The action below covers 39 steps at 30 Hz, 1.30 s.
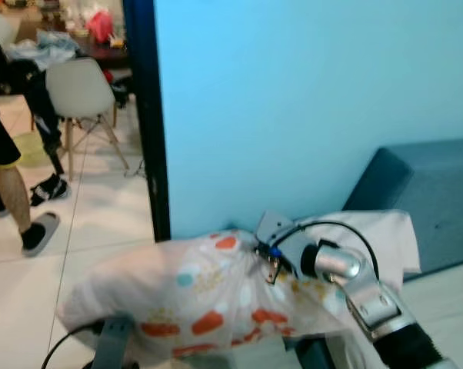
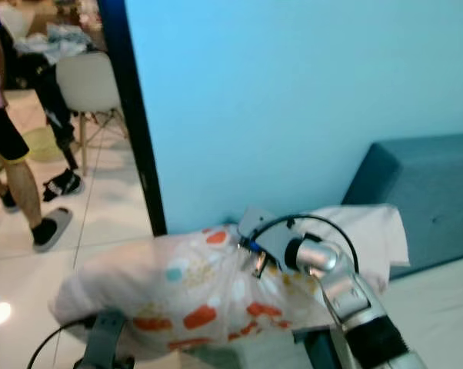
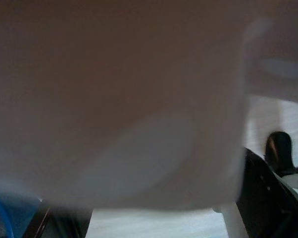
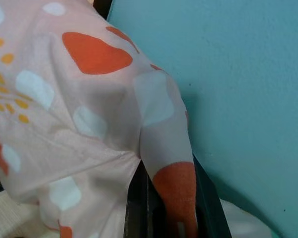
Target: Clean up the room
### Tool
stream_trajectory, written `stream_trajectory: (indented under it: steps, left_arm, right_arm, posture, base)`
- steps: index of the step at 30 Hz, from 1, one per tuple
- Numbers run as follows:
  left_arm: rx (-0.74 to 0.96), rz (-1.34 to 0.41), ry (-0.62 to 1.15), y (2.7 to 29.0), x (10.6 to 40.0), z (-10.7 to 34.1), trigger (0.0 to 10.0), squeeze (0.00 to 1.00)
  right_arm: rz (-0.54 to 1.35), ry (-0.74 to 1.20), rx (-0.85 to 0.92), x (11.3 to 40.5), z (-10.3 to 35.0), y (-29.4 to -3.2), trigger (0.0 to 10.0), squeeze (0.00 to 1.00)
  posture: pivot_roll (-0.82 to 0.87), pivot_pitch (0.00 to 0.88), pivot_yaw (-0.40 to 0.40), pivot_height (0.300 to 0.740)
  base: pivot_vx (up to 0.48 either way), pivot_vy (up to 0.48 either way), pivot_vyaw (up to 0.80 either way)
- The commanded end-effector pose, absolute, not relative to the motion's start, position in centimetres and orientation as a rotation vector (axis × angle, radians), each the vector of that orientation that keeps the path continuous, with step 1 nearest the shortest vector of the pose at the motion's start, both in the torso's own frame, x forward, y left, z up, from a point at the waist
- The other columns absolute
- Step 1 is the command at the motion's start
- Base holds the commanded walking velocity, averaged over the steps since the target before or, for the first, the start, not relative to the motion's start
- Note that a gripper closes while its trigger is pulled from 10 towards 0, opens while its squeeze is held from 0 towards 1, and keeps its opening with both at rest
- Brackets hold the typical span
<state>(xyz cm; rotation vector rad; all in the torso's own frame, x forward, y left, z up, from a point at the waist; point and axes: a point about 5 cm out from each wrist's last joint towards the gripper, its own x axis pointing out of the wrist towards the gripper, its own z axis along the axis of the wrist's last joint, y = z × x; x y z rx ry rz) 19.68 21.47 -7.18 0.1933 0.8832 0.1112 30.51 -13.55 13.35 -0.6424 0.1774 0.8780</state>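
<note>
The robot is carrying a pink pillow (image 1: 208, 296) printed with orange, white and yellow blotches, holding it across its front with the right gripper. In the right wrist view the right gripper (image 4: 171, 198) is pinching a fold of that pillow's cover: the two black fingers (image 4: 136, 198) are standing on either side of an orange patch of cloth, clenched on it, with the bulk of the pillow bulging up and away from the fingertips and a turquoise wall (image 4: 248, 89) lying just beyond. The head views are showing what the wrist cannot: the silver right arm (image 1: 362, 288) is reaching in from the pillow's right end, a white cloth (image 1: 378, 231) is draped behind the wrist, and a blue-grey headboard (image 1: 431, 200) is sitting past that against the wall. The left arm (image 1: 112, 342) is coming up under the pillow's left end. Its wrist camera is pressed against pale, blurred fabric, so I cannot tell how the left gripper's fingers are set. Far off to the left, through a dark door frame (image 1: 147, 115), a white chair (image 1: 78, 92) is standing on glossy tiles, and a person's legs (image 1: 12, 192) in dark socks and slippers are visible near it.
</note>
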Motion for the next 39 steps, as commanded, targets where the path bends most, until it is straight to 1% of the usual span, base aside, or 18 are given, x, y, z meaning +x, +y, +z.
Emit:
stream_trajectory:
  steps: [1,27,35,39]
  left_arm:
    - [0.186,0.104,0.912,21.3,18.9,-7.6,10.0,0.0]
    - [0.187,0.104,0.928,21.5,18.5,-7.8,10.0,0.0]
    - [0.193,0.134,0.936,21.8,18.2,-7.9,10.0,0.0]
    - [0.194,0.137,0.938,21.9,18.1,-7.9,10.0,0.0]
  right_arm:
    - [0.868,0.1,-0.665,30.8,14.9,-13.5,10.0,0.0]
    - [0.847,0.075,-0.683,31.0,15.2,-13.5,10.0,0.0]
    - [0.814,0.018,-0.715,31.4,15.9,-13.4,10.0,0.0]
    - [0.811,-0.028,-0.711,31.6,16.6,-12.9,10.0,0.0]
  posture:
    - [-0.02,0.0,-0.064,0.74]
    - [-0.01,0.0,-0.062,0.74]
    - [-0.01,0.0,-0.062,0.74]
    - [-0.01,0.0,-0.067,0.74]
  base:
    - [0.0,-0.465,0.0]
    - [0.0,-0.46,0.0]
    - [0.0,0.0,0.0]
    - [0.0,0.0,0.79]
